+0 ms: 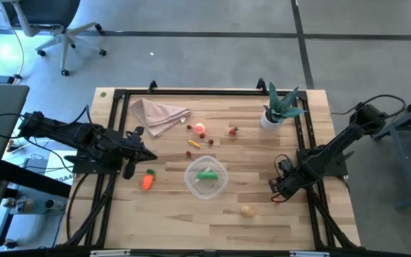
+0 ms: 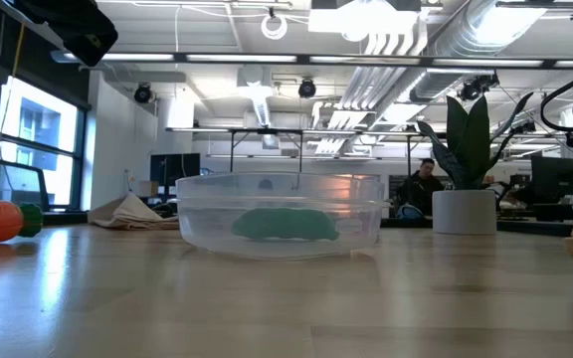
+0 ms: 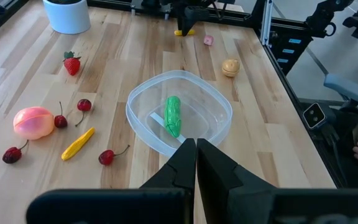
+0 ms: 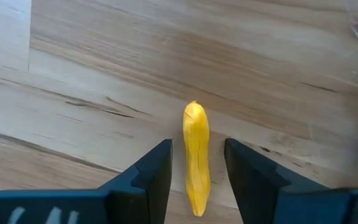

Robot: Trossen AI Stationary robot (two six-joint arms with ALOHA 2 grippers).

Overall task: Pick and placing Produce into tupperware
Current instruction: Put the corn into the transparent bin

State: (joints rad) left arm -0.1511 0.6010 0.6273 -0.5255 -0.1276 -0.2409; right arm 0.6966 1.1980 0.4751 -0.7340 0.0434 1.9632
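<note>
High view: tupperware (image 1: 206, 178) at counter (image 1: 262, 221) centre, green pepper (image 1: 206, 174) inside. Carrot (image 1: 147, 180) just beside left hand (image 1: 130, 170); right hand (image 1: 276, 187) low at right edge.
Low view: pepper lies flat in tupperware (image 2: 281, 214).
Left wrist view: left hand (image 3: 196, 147) pressed closed, empty, tupperware just beyond.
Right wrist view: right hand (image 4: 196, 163) narrowly spread, yellow piece (image 4: 196, 155) on counter between fingers (image 4: 156, 171).

Your lighting is bright and even — ceiling strip lights (image 2: 386, 45) in the low view flare to white and leave soft glare streaks on the table (image 2: 286, 298). Near tabletop there is soft, out of focus. Right wrist view is crisp centre, blurred toward one corner — shadows faint throughout.
</note>
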